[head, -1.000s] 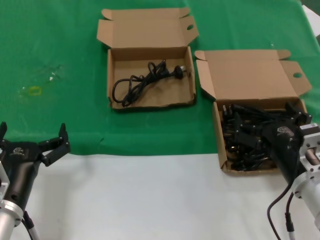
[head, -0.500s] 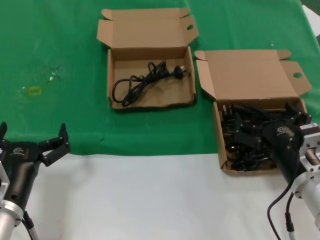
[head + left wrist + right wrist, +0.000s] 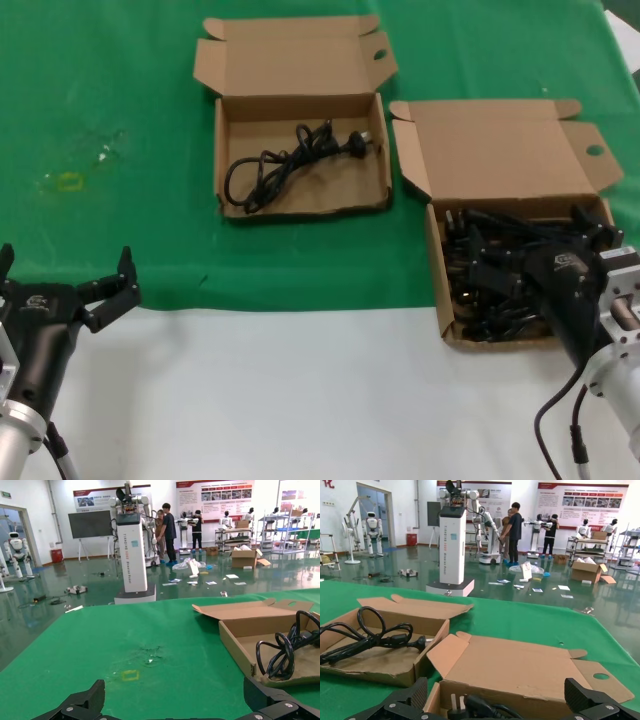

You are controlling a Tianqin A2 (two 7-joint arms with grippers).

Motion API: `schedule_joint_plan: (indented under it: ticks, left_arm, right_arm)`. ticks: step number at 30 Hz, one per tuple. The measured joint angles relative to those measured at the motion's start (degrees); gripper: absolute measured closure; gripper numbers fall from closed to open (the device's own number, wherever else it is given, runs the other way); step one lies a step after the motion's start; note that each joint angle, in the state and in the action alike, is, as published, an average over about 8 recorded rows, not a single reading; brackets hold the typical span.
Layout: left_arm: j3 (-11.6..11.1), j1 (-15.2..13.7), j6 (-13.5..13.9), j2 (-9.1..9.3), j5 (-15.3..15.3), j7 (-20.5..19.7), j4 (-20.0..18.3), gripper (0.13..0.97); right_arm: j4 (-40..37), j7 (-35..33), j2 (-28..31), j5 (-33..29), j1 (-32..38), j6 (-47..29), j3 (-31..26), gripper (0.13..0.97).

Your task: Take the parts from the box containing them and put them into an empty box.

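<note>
Many black power cords (image 3: pixel 500 275) lie tangled in the box (image 3: pixel 445 300) on the right half of your table, near the right edge, where the green cloth (image 3: pixel 120 80) gives way to the bare white tabletop (image 3: pixel 300 400); its hinged lid (image 3: pixel 500 150) stands open behind it, a round hole in one flap. One single cord (image 3: pixel 290 160) lies looped in the second box (image 3: pixel 222 160), which sits farther back toward the middle of the cloth, just beside the first and not touching it, lid also folded open.

Your right gripper (image 3: pixel 520 280) hovers above the tangled cords at the near side of the full box; its fingers are spread in the right wrist view (image 3: pixel 415 695), with a plug showing between them, and you cannot tell from these views whether anything is caught. Your left gripper (image 3: pixel 65 270) hovers over the near left edge of the cloth, well apart from both boxes, fingers wide apart and holding nothing.

A faint yellow mark (image 3: pixel 68 181) and some scuffing show on the cloth toward the left edge. Beyond the table the wrist views show a hall with a glossy green floor (image 3: pixel 75 600), a white pillar-mounted robot (image 3: pixel 131 540), people standing (image 3: pixel 169 527), wall posters (image 3: pixel 215 497) and shelves with cartons (image 3: pixel 245 557).
</note>
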Motion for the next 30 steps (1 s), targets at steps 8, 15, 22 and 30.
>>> schedule_joint_plan:
  ticks: [8,15,22,30]
  left_arm:
    - [0.0,0.0,0.0,0.0,0.0,0.0,0.0,0.132]
    - [0.0,0.0,0.0,0.0,0.0,0.0,0.0,0.132]
    - [0.0,0.0,0.0,0.0,0.0,0.0,0.0,0.132]
    - [0.0,0.0,0.0,0.0,0.0,0.0,0.0,0.132]
  right_arm:
    - [0.0,0.0,0.0,0.0,0.0,0.0,0.0,0.129]
    - [0.0,0.0,0.0,0.0,0.0,0.0,0.0,0.129]
    - [0.0,0.0,0.0,0.0,0.0,0.0,0.0,0.129]
    - [0.0,0.0,0.0,0.0,0.0,0.0,0.0,0.129]
